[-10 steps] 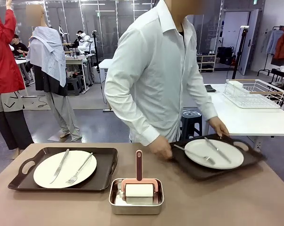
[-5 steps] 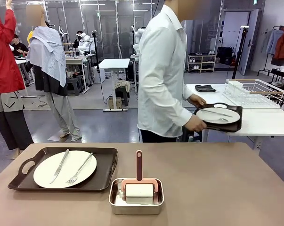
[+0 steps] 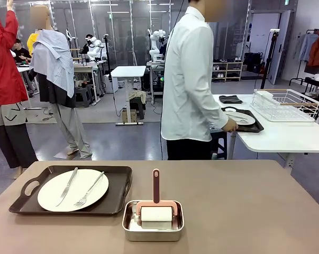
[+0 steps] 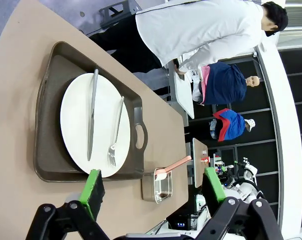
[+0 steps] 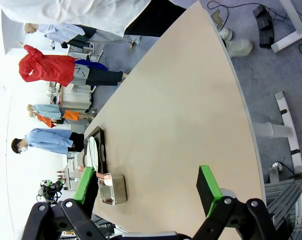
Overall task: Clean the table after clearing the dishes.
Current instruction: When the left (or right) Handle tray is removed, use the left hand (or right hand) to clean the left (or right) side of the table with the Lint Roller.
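Wide open and empty: left tool (image 4: 153,186), right tool (image 5: 146,186); plate (image 4: 74,125) on its tray (image 4: 50,95) ahead of left tool, apart.

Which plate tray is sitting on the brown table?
The dark handled tray with the round white plate, at the robot's left. The other dark tray is on the white table.

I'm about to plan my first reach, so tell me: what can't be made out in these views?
- Front view: the far tray on the white table is partly behind the person's arm, and its cutlery is too small to tell.
- Front view: the roller covers the floor of the steel pan.
- Right wrist view: the left tray is edge-on and tiny, so what lies on it is unreadable.
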Action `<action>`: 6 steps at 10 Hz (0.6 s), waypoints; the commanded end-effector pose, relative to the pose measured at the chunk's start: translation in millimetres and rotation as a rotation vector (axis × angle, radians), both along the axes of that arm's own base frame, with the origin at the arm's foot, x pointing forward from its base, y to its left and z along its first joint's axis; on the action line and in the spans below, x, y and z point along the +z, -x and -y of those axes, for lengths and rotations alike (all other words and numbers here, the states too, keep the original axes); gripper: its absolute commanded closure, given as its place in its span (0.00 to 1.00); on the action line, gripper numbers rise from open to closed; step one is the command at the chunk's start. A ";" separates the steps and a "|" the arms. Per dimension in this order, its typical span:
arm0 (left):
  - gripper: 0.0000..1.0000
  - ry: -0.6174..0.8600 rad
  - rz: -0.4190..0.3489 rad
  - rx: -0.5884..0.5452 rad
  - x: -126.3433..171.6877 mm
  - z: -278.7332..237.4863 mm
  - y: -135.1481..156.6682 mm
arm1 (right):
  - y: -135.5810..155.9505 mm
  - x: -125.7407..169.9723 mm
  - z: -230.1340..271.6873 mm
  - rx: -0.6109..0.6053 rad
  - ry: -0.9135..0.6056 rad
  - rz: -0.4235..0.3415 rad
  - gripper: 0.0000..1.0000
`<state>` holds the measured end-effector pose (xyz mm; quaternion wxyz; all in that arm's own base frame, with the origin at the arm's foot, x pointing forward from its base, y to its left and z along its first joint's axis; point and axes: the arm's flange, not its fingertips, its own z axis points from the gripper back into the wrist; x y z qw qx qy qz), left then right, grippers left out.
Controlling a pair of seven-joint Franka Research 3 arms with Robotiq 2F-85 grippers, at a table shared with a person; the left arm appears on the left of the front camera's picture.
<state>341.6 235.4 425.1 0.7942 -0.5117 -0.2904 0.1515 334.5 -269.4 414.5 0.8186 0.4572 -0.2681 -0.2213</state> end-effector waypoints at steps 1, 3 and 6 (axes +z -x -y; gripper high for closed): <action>0.00 0.009 0.014 -0.003 2.1 -3.5 0.7 | 0.9 0.7 0.4 0.000 -0.003 0.004 0.00; 0.00 0.009 0.014 -0.003 2.1 -3.5 0.7 | 0.9 0.7 0.4 0.000 -0.003 0.004 0.00; 0.00 0.009 0.014 -0.003 2.1 -3.5 0.7 | -36.1 39.7 -35.9 0.201 0.102 0.111 0.00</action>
